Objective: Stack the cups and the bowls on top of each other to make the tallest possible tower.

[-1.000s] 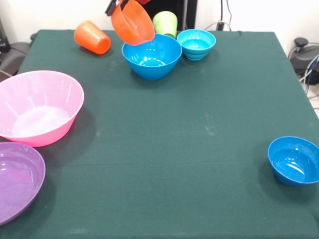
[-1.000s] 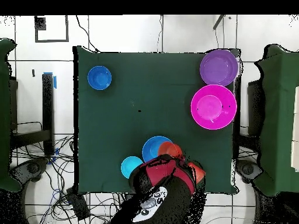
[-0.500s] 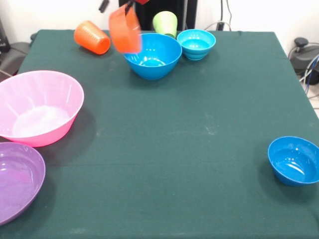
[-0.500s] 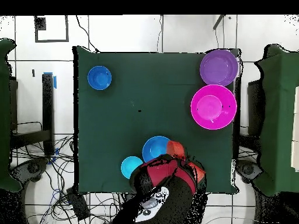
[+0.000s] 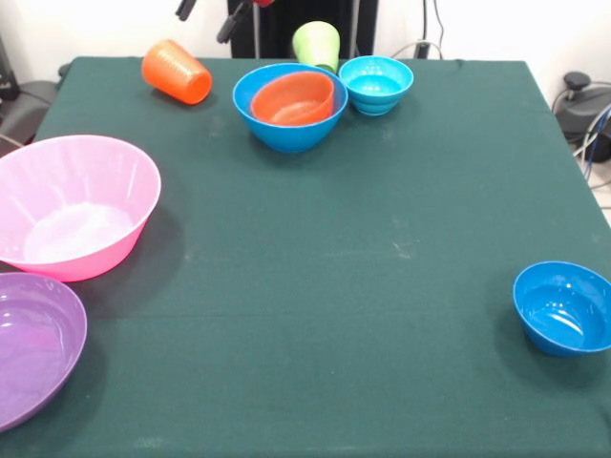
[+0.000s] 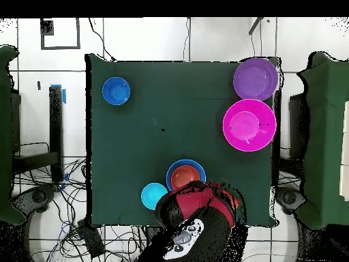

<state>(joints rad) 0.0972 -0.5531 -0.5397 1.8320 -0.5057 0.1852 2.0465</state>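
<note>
The small orange bowl [image 5: 293, 98] [image 6: 184, 177] rests inside the medium blue bowl [image 5: 286, 132] [image 6: 171, 170], slightly tilted. Above and left of them, at the picture's top edge, my gripper [image 5: 207, 13] stands open with nothing between its fingers. In the overhead view the arm [image 6: 194, 218] covers the gripper. The lime green cup [image 5: 316, 43] stands upside down behind the blue bowl. The ribbed orange cup [image 5: 176, 72] lies on its side to the left. The small cyan bowl [image 5: 375, 84] [image 6: 153, 196] sits right of the blue one.
The huge pink bowl [image 5: 76, 205] [image 6: 249, 125] and the purple bowl [image 5: 33, 343] [image 6: 255, 78] sit together at the left side in the front view. The small dark blue bowl [image 5: 563, 307] [image 6: 116, 91] stands alone near the right front corner.
The orange bowl left my gripper and dropped into the blue bowl. My gripper opened and stayed at about the same height.
</note>
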